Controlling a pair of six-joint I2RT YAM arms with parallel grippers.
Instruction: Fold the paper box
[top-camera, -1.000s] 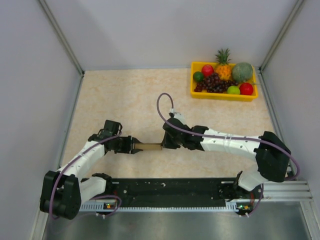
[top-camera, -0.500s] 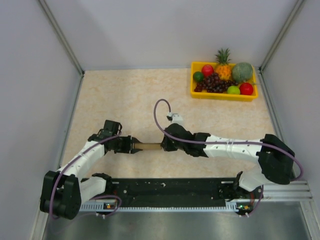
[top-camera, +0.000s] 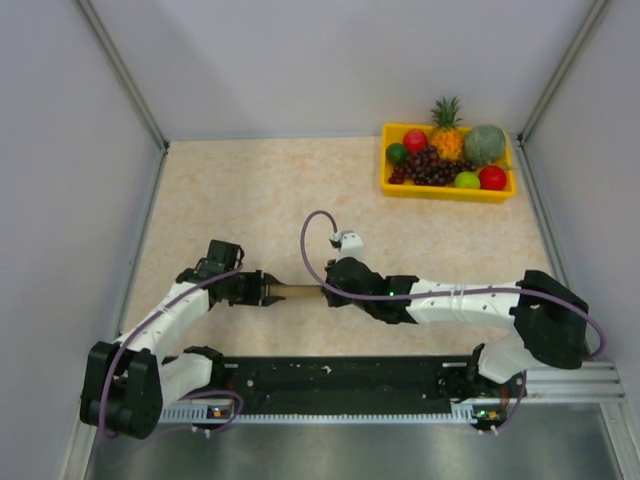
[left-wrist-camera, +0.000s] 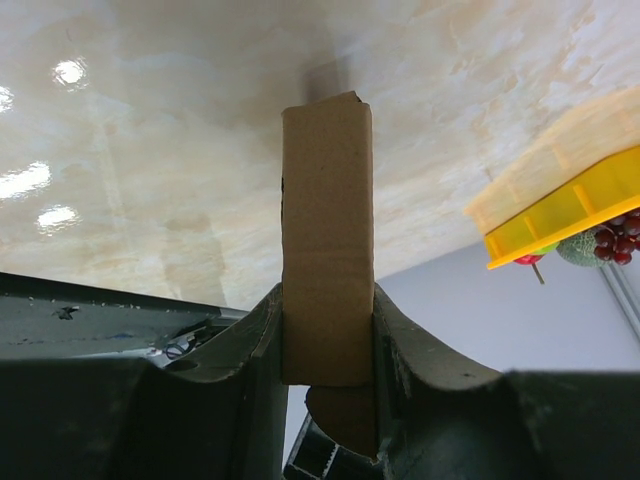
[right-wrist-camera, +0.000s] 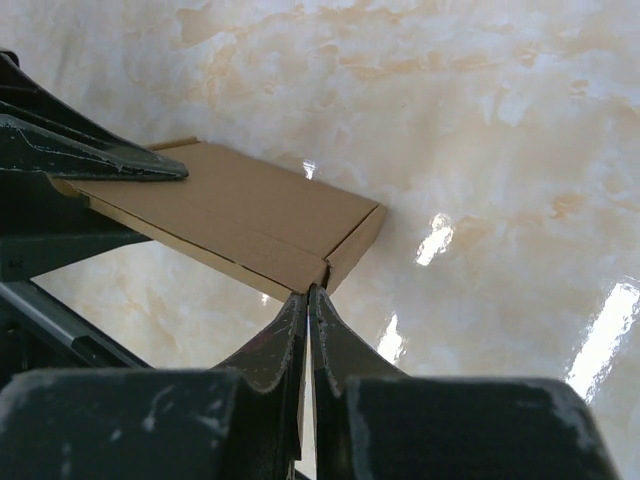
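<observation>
The flat, plain brown cardboard box (top-camera: 298, 293) sits between both grippers over the beige marbled table (top-camera: 230, 190). The left gripper (top-camera: 268, 292) grasps one end. The right gripper (top-camera: 325, 293), fingers clenched together, touches the opposite end.

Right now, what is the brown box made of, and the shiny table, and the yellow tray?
The paper box looks like thin brown cardboard: matte, with rough cut edges. The table looks like glossy marble-patterned stone or laminate, since lights reflect on it. The yellow tray seems to be smooth moulded plastic.
</observation>
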